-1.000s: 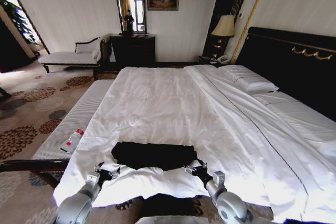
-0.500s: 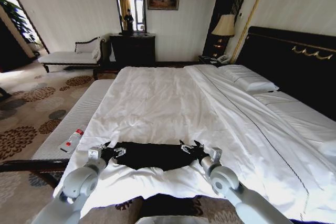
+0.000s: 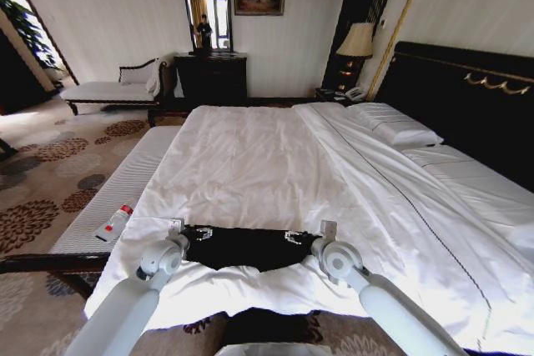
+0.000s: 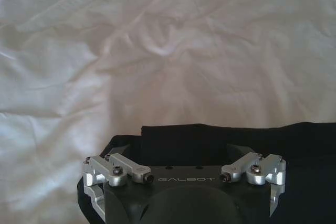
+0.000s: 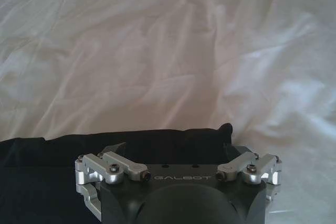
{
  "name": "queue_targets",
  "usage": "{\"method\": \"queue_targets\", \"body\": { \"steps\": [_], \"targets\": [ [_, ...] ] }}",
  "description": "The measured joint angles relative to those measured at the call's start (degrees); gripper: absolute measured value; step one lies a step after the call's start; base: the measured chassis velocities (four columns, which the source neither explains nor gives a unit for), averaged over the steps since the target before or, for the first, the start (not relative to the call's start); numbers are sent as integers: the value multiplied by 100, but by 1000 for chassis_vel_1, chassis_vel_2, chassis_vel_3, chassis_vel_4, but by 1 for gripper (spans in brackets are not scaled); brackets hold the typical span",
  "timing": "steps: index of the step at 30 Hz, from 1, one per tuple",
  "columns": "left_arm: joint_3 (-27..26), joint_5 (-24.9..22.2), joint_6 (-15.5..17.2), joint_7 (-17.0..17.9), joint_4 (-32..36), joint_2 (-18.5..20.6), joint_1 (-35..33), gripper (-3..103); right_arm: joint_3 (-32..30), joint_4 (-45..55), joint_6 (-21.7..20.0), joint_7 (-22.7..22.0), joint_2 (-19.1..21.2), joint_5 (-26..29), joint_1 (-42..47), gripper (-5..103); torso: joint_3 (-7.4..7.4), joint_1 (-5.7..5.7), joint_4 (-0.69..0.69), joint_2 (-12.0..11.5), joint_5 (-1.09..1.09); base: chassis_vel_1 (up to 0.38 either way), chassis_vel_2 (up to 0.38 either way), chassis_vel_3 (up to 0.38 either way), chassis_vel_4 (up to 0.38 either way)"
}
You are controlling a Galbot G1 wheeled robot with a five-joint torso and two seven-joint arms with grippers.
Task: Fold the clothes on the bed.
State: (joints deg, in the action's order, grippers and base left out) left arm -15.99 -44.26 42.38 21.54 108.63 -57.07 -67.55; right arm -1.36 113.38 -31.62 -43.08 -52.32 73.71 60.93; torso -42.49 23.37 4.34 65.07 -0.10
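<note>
The black T-shirt lies as a wide, flattish band on the white duvet, close to the side edge of the bed nearest the robot, roughly centred btw the two arms. It looks partly folded already, w/ a straight far edge and a lumpier near edge; lettering isn't visible.

Left gripper sits at the shirt's left end, right gripper at its right end, both low over the cloth and pointing toward the far side of the bed. Placement makes sense for a two-handed fold: one arm per end keeps the band even when lifted or turned over.

In the left wrist view the left gripper has its linkages spread wide above black cloth; it's open, not grasping. Same in the right wrist view: right gripper over the shirt's end, linkages spread, also open.

Containers: none in play. The nearest thing to one is the striped bench along the bed's foot end, carrying a small bottle w/ a red cap, well apart from the shirt.

Judgement: mid-fold, arms set for the next pinch at both ends.
</note>
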Motion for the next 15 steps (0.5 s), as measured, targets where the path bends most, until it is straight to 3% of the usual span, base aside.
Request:
{"method": "queue_targets", "body": {
  "steps": [11, 15],
  "targets": [
    [-195, -46, -14, 109, 291, 150, -573, 100, -77, 261, 11, -154, 16, -83, 395, 100, 0, -1, -1, 1, -1, 0, 0, 0, 0],
    [-357, -8, -19, 138, 591, 348, -988, 100, -95, 506, 35, -446, 38, -153, 855, 100, 1, -1, 0, 2, 0, 0, 0, 0, 0]
  ]
}}
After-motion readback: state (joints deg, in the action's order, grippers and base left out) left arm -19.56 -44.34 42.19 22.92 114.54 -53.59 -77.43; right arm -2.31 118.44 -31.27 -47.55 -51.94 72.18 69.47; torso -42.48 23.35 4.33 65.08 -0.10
